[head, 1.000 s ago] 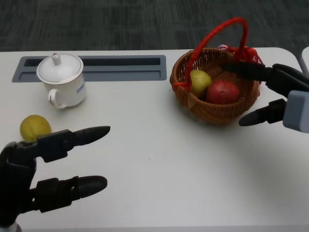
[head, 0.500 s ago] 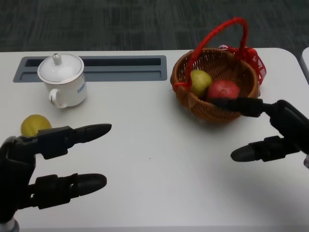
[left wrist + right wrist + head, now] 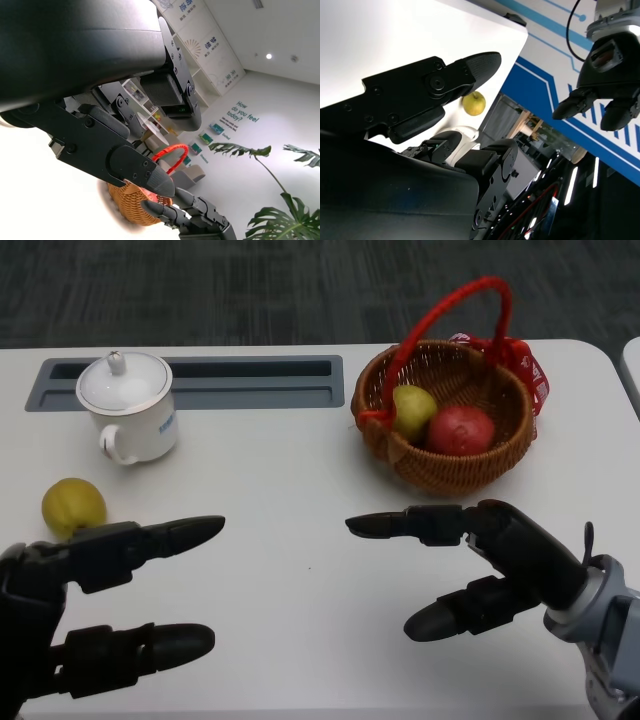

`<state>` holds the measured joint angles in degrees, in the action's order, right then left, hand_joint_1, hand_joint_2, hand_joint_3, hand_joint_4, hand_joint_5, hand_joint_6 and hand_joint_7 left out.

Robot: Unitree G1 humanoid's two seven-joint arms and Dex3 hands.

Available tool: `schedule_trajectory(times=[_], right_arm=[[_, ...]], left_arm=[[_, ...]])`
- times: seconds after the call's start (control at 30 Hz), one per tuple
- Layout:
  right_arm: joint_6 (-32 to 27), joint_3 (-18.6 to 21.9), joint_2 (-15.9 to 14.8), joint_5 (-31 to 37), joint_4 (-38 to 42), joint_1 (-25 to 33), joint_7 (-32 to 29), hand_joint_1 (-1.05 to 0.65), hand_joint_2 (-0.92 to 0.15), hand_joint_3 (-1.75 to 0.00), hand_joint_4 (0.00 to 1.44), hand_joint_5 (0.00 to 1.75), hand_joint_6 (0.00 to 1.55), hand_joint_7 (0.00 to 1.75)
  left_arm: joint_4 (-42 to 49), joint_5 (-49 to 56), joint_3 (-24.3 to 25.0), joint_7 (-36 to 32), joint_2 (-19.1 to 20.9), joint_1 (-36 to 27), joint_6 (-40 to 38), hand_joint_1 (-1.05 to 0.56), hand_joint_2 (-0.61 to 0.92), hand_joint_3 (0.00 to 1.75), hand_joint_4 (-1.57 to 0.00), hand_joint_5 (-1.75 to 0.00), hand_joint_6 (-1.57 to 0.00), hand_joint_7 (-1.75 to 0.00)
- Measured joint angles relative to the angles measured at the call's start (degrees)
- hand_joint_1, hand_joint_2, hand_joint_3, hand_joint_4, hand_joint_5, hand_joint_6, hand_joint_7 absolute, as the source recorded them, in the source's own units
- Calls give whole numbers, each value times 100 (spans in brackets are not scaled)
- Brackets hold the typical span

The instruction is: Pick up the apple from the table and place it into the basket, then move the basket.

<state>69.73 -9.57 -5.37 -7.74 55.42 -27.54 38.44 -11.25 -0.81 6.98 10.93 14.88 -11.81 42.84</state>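
Note:
The wicker basket (image 3: 450, 476) with a red handle (image 3: 470, 300) stands at the table's back right. Inside it lie a red apple (image 3: 461, 430) and a yellow-green fruit (image 3: 413, 410). Another yellow-green apple (image 3: 73, 506) lies on the table at the left, just beyond my left hand (image 3: 90, 610), which is open and holds nothing. My right hand (image 3: 485, 560) hovers open in front of the basket, apart from it, fingers pointing left. The right wrist view shows the yellow-green apple (image 3: 474, 103) beyond my fingers (image 3: 435, 85). In the left wrist view the basket (image 3: 130, 202) appears sharp.
A white lidded mug (image 3: 128, 405) stands at the back left in front of a grey recessed tray (image 3: 250, 380). The table's right edge runs close to the basket. Bare white tabletop lies between my two hands.
My right hand has drawn back from the basket's right side toward me and swung left, now in front of the basket. The left hand has barely shifted. The fruits stay put.

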Motion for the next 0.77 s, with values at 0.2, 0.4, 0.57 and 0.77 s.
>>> schedule_trajectory(times=[0.2,0.4,0.57,0.77], right_arm=[[-57,-13,276,-152,-50,58,252,-45,-82,0,72,1,66,1],[-102,3,396,-265,-51,64,467,-44,-81,0,72,0,67,1],[-145,26,446,-284,-50,63,575,-45,-81,0,72,0,67,0],[-147,50,449,-285,-50,39,640,-45,-82,0,71,0,67,0]], left_arm=[[-97,14,30,0,1,-87,53,-38,71,0,-92,-1,-84,-1],[-144,45,30,0,-1,-134,70,-38,70,0,-94,-1,-85,-1],[-151,49,30,0,-2,-146,72,-38,70,0,-94,-1,-86,-1],[-178,49,30,0,-2,-157,72,-38,70,0,-95,-1,-87,-1]])
